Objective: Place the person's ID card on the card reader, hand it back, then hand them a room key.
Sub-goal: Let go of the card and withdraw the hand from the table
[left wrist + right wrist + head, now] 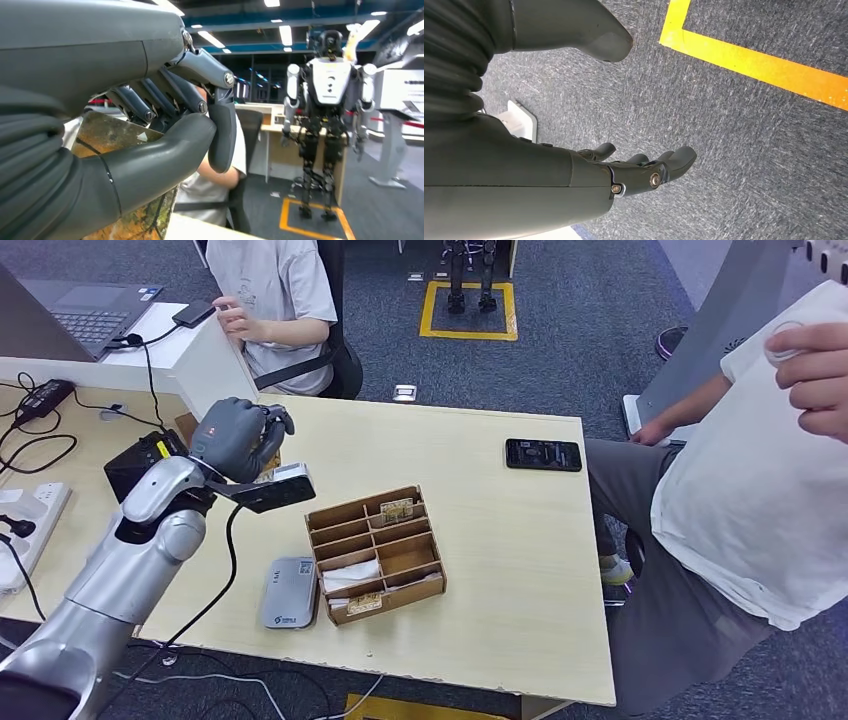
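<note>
Head view: left hand (237,436) raised above the table (500,540), left of the wooden organizer (375,552), fingers and thumb closed on the ID card (117,137). Card reader (289,592) lies just left of the organizer. Right hand (589,170) hangs over carpet, fingers apart, holding nothing.

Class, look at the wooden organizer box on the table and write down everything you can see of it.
The wooden organizer box is a shallow brown tray of thin board, split by dividers into several open compartments. It lies flat on the pale table, turned at an angle to its edges. Patterned cards sit in some slots and a white one in another. A grey card reader lies beside it. No hand touches it.
</note>
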Robot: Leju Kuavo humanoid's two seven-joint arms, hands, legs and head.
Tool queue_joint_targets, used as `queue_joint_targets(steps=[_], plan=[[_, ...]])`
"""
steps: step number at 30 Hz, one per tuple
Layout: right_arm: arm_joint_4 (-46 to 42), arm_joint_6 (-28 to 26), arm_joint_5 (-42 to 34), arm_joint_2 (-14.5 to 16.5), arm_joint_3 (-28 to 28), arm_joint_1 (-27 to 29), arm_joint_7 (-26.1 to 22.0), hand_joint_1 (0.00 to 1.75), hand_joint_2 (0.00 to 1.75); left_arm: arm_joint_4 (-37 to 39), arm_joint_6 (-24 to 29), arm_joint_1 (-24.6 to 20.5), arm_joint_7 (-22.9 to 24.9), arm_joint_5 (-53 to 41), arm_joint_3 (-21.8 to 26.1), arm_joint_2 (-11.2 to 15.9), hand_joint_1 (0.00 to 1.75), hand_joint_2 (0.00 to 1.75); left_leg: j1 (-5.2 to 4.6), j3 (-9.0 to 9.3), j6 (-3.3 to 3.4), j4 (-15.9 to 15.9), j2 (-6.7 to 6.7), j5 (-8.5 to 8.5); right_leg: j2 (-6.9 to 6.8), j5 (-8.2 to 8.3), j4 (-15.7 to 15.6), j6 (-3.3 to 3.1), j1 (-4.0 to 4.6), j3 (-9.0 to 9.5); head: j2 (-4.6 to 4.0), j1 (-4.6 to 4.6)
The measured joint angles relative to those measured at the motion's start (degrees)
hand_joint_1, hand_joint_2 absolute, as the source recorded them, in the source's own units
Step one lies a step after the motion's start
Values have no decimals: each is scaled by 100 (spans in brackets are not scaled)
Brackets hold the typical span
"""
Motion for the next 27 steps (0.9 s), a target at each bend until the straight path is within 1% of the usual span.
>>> queue_joint_targets(steps=[6,16,22,27], plan=[[0,-1,-1,0,0,-3,0,0,175,-215,-29,-28,-26,116,197,179,175,175,-1,0,-1,0,0,1,-1,2,0,-3,-1,-1,0,1],[0,9,-23,0,0,-6,-7,0,175,-444,-209,-161,-47,428,278,351,175,175,0,0,-3,0,0,2,-1,6,1,-9,0,-2,0,-1],[0,16,-15,0,0,-13,-14,0,175,-528,-163,-246,101,408,336,365,175,175,0,0,-3,0,0,2,-1,6,2,-9,0,-4,0,1],[0,16,-14,0,0,-14,-15,0,175,-528,-150,-315,128,372,336,354,175,175,-1,0,-3,0,1,2,0,7,2,-10,0,-5,0,-1]])
